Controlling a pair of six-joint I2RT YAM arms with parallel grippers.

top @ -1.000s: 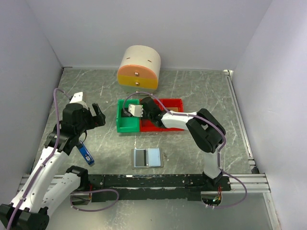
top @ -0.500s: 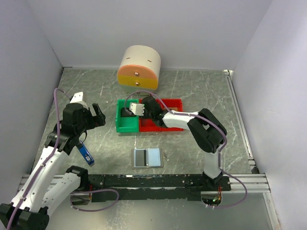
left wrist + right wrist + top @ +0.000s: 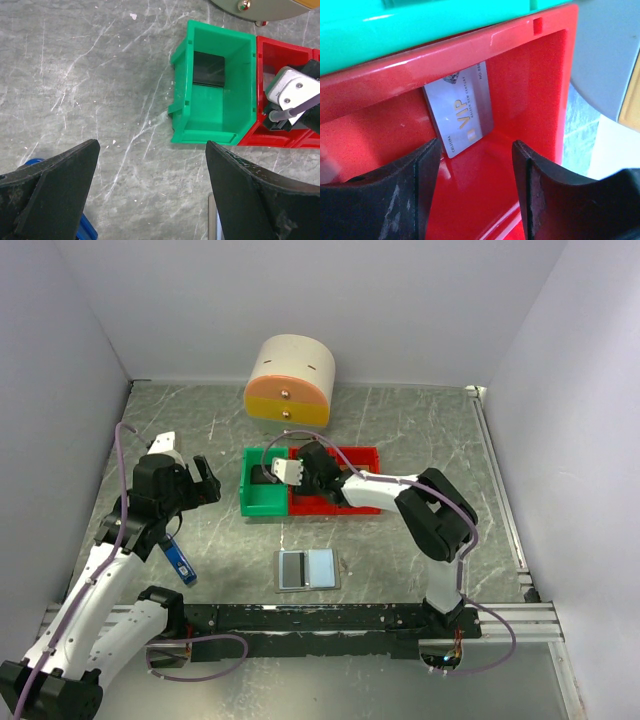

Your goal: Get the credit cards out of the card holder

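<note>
My right gripper [image 3: 474, 170] hangs over the red bin [image 3: 540, 85], jaws apart with nothing between them. A silver VIP credit card [image 3: 462, 107] rests inside, against the wall beside the green bin [image 3: 202, 136]. A black card [image 3: 209, 70] lies at that bin's far end. My left gripper [image 3: 152, 195] is spread wide and holds nothing. The card holder [image 3: 307, 569] lies open near the table's [image 3: 420, 430] near edge.

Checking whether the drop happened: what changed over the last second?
The right gripper opened, letting go of the silver card, which now leans against the red bin's wall. The left gripper, open, and the card holder stayed put.
</note>
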